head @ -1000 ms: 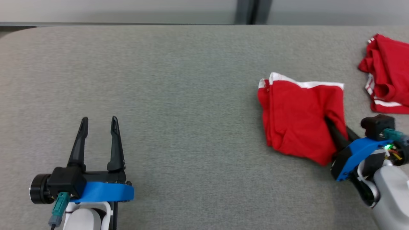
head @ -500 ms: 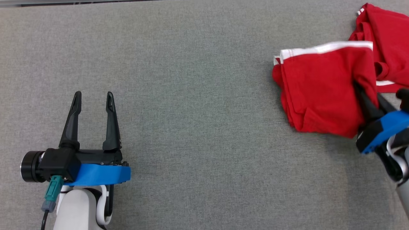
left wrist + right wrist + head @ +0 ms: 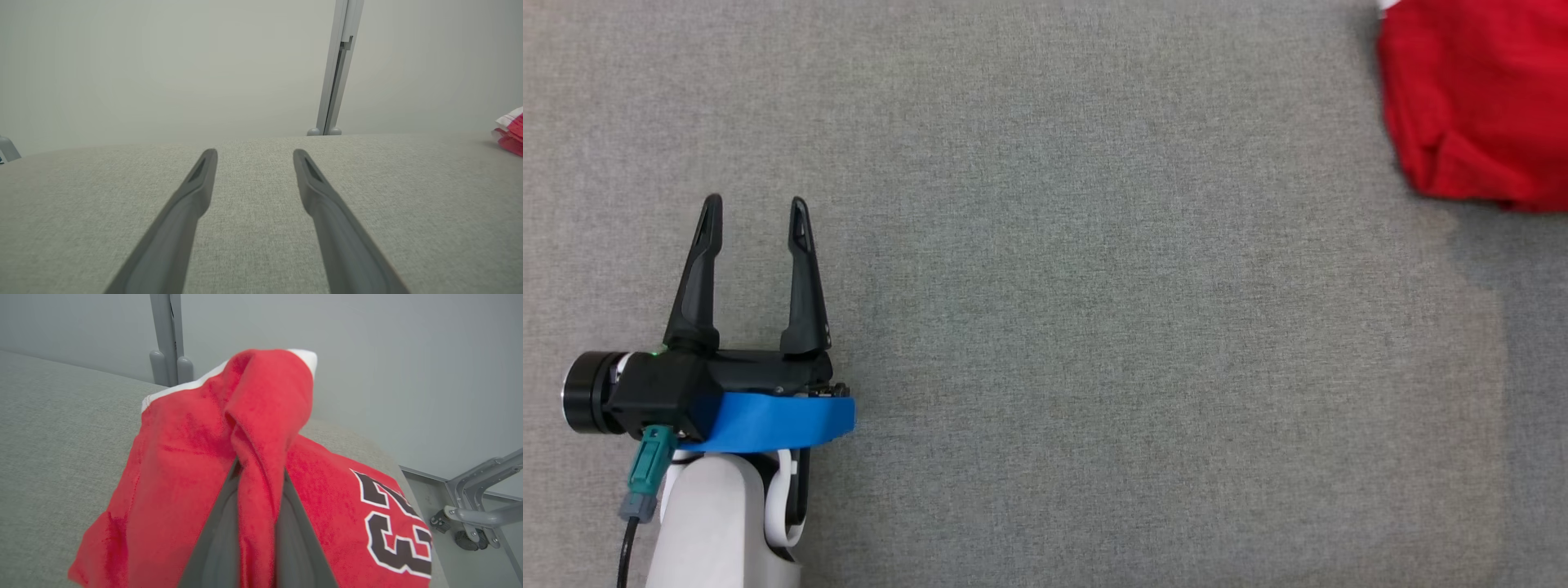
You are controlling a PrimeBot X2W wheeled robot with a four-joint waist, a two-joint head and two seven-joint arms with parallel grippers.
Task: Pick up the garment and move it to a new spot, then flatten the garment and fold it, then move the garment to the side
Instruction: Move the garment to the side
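1. Left gripper (image 3: 756,208): it hangs over the near left of the table (image 3: 1045,327). Its fingers stand wide apart with nothing between them. I judge it is parked clear, as the carry needs one arm.
2. Table: grey cloth top. The middle ground is bare, leaving room to set cloth down. Count: one.
3. Red garment (image 3: 1470,106): it sits at the far right of the table, well apart from the left gripper. The right wrist view shows the same piece (image 3: 184,465) with a white band along its far edge. A bunched fold is raised and the rest drapes below. I cannot tell whether the hem touches the table.
4. Right gripper (image 3: 261,469): it is clamped tight on that raised fold, with cloth pinched between its two fingers. I judge a pinched fold is used because it lifts the whole bundle for the move aside.
5. Numbered red jersey (image 3: 380,514): it lies just right of the held piece and bears "23". It appears to be a separate item, though I cannot confirm this.
6. Counts: two grippers and, probably, two red pieces.
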